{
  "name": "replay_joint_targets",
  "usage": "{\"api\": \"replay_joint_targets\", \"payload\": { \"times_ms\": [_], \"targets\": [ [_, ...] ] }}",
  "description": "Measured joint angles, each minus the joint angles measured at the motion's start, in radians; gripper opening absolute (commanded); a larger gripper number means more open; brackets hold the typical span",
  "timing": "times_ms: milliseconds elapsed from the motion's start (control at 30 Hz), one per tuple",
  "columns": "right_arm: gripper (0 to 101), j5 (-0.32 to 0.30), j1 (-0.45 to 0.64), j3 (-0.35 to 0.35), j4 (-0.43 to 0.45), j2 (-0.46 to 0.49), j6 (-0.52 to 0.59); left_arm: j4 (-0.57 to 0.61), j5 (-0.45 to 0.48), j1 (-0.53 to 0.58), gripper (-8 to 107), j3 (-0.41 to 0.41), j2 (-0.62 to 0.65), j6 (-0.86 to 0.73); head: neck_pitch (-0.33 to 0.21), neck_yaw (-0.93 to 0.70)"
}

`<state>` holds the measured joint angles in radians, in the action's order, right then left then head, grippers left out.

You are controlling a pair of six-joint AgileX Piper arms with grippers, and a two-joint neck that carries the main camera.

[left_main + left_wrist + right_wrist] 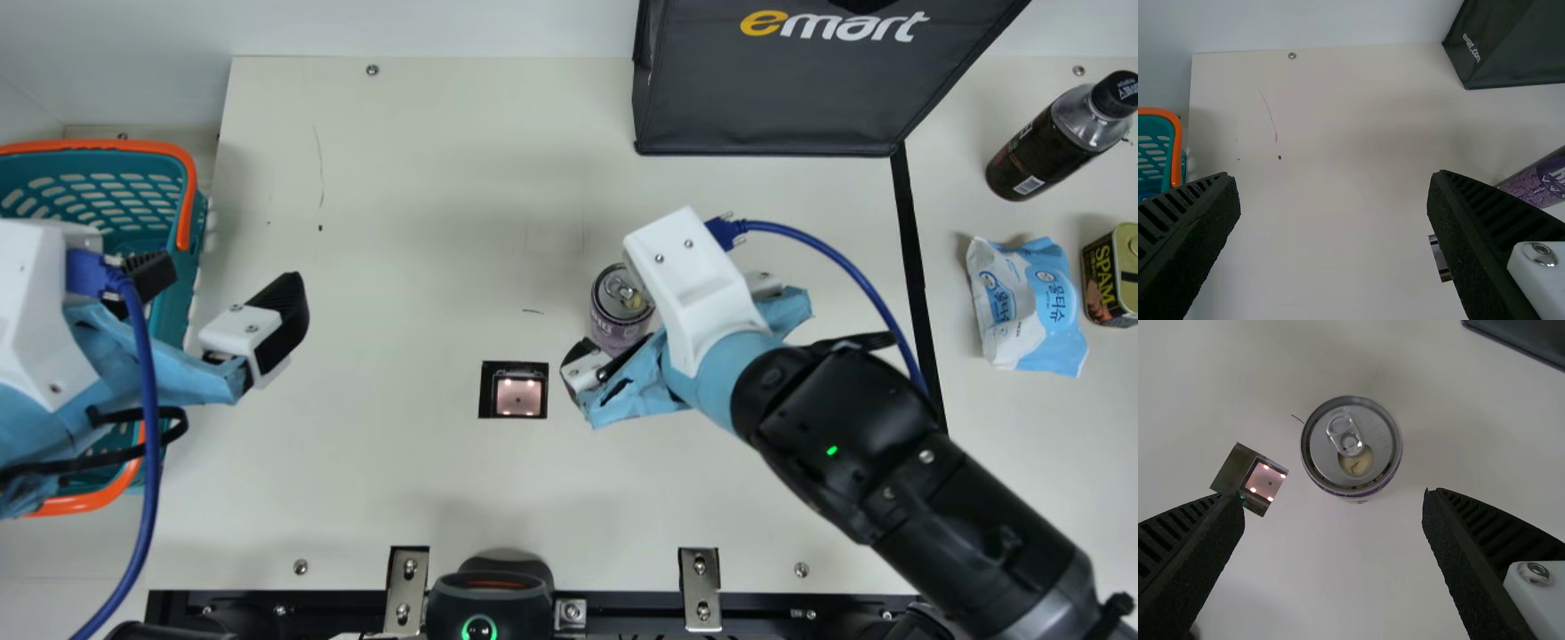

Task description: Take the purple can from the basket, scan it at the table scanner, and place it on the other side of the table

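Hovering wide open near the upright purple can, the right claw is empty, the left claw likewise.

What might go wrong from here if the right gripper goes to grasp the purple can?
The purple can stands upright and loose below the open right gripper, so an off-centre approach could tip or nudge it. One of that gripper's fingers is high above the table scanner and well clear of it. Kept upright, the can may not turn its printed side to the scanner.
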<state>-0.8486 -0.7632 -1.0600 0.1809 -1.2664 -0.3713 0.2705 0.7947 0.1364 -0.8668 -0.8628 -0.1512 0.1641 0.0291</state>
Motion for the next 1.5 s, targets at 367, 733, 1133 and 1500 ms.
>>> {"api": "replay_joint_targets", "payload": {
  "times_ms": [367,733,1133,1500],
  "targets": [
    [95,0.129,-0.051,0.103,0.153,-0.036,-0.231,0.0,0.0,0.0,90,0.0,0.0,0.0,-0.002,0.0],
    [95,0.239,-0.029,0.121,0.279,-0.105,-0.371,0.0,0.0,0.0,90,0.0,0.0,0.0,0.0,0.0],
    [55,0.283,-0.016,0.12,0.334,-0.154,-0.419,0.0,0.0,0.0,90,0.0,0.0,0.0,0.0,0.0],
    [0,0.256,-0.032,0.087,0.354,-0.151,-0.43,0.0,0.0,0.0,90,0.0,0.0,0.0,0.0,0.0]
  ]
}}
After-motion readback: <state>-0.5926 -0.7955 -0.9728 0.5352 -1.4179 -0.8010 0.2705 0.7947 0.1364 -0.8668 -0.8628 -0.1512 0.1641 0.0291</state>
